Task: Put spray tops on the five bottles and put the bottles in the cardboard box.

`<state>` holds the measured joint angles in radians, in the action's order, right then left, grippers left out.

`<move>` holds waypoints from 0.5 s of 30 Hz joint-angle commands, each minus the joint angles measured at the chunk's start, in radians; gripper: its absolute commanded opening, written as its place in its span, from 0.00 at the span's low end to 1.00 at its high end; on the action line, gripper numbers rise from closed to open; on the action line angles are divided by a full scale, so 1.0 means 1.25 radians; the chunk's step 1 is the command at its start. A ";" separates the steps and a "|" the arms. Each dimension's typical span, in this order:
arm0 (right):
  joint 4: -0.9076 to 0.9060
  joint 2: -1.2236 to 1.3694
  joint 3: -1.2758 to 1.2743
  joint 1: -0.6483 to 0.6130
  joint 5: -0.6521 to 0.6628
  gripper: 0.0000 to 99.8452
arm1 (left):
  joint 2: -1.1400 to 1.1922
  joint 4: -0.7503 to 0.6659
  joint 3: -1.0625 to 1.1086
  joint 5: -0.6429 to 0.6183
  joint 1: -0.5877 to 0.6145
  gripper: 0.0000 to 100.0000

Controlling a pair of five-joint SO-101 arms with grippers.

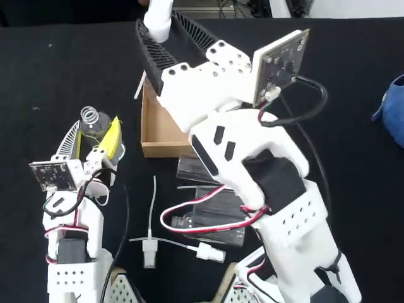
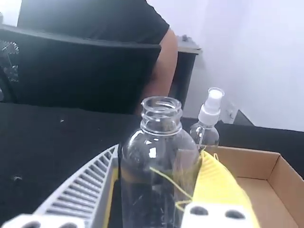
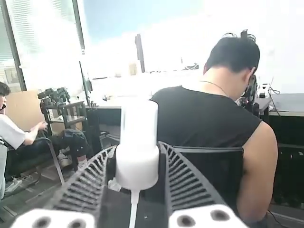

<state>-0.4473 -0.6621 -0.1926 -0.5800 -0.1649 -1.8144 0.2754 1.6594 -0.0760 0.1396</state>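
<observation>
High view first: my left gripper (image 1: 95,130) sits in the lower left of the frame, clamped on an open bottle (image 1: 95,121) that stands upright between the yellow finger (image 1: 112,139) and the grey one. My right gripper (image 1: 159,28) is up at the top centre, black fingers pinched on a white spray top (image 1: 156,14). The cardboard box (image 1: 158,126) is in the middle of the frame, just right of the open bottle and partly tucked under the right arm. Below it, two loose spray tops (image 1: 149,245) lie on the black table (image 1: 63,63) near the bottom centre, and a couple of lying bottles (image 1: 205,189) are half hidden under the arm. Left wrist view: the open bottle (image 2: 161,123) is squeezed in the left gripper (image 2: 159,159), neck bare. Past it there's a capped bottle (image 2: 208,126) standing at the far corner of the cardboard box (image 2: 251,164); can't tell if it's inside or just behind the wall. Right wrist view: the right gripper (image 3: 135,153) is closed snug around the spray top (image 3: 137,130), which stands upright between the ribbed fingers (image 3: 185,185) with its thin tube hanging down.
</observation>
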 commanded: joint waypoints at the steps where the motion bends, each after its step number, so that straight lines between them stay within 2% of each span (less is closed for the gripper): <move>1: 0.033 -0.008 -0.006 -0.015 0.000 0.01 | -0.010 -0.018 -0.031 0.006 -0.051 0.03; 10: -0.014 -0.013 -0.008 -0.015 0.000 0.01 | -0.010 -0.023 -0.029 0.011 -0.127 0.03; 13: -0.038 -0.012 -0.008 -0.018 0.000 0.01 | -0.009 -0.076 -0.010 0.022 -0.133 0.03; 15: -0.055 -0.015 -0.009 -0.038 0.000 0.01 | -0.009 -0.147 0.024 0.074 -0.136 0.03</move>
<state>-0.4872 -0.6621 -0.2110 -0.5877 -0.1649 -1.8144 0.2279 1.6594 -0.0621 -0.0107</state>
